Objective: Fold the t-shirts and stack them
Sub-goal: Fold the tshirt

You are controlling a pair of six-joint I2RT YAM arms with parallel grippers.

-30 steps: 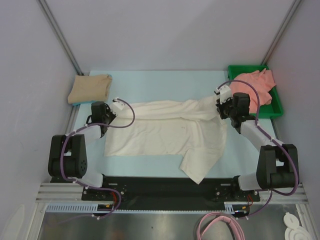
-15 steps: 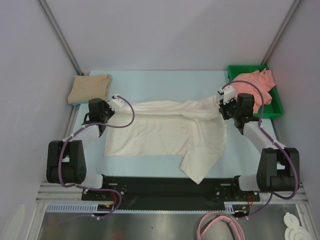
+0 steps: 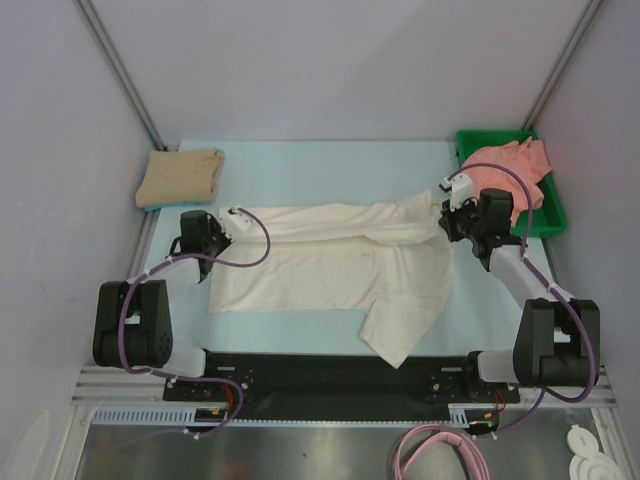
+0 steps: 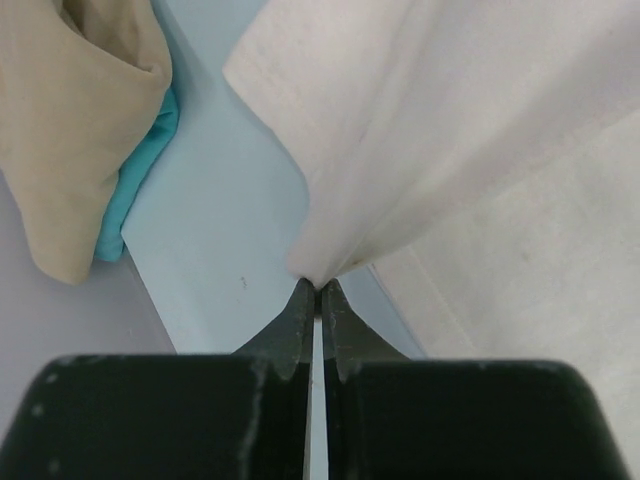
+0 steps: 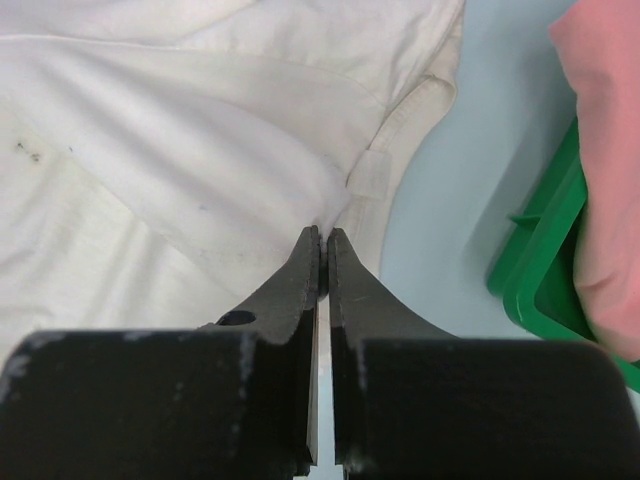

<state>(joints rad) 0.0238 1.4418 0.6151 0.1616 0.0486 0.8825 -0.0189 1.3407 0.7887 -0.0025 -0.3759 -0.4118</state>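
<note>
The cream-white t-shirt (image 3: 330,265) lies spread across the middle of the table, its far edge folded over into a band. My left gripper (image 3: 232,218) is shut on the band's left end, and the cloth bunches at its tips (image 4: 319,285). The right gripper (image 3: 447,207) is shut on the right end by the collar seam (image 5: 325,235). A tan-beige t-shirt (image 3: 182,177) lies folded at the far left, also seen in the left wrist view (image 4: 80,110). A salmon-pink t-shirt (image 3: 510,175) lies crumpled in the green tray.
The green tray (image 3: 548,225) stands at the far right, close beside my right gripper, its rim (image 5: 540,270) just right of the fingers. A teal piece (image 4: 140,170) shows under the tan shirt. One corner of the cream shirt hangs toward the near table edge (image 3: 395,350).
Both grippers have shifted only slightly. The folded band of the cream shirt is about as long and straight between them as before.
</note>
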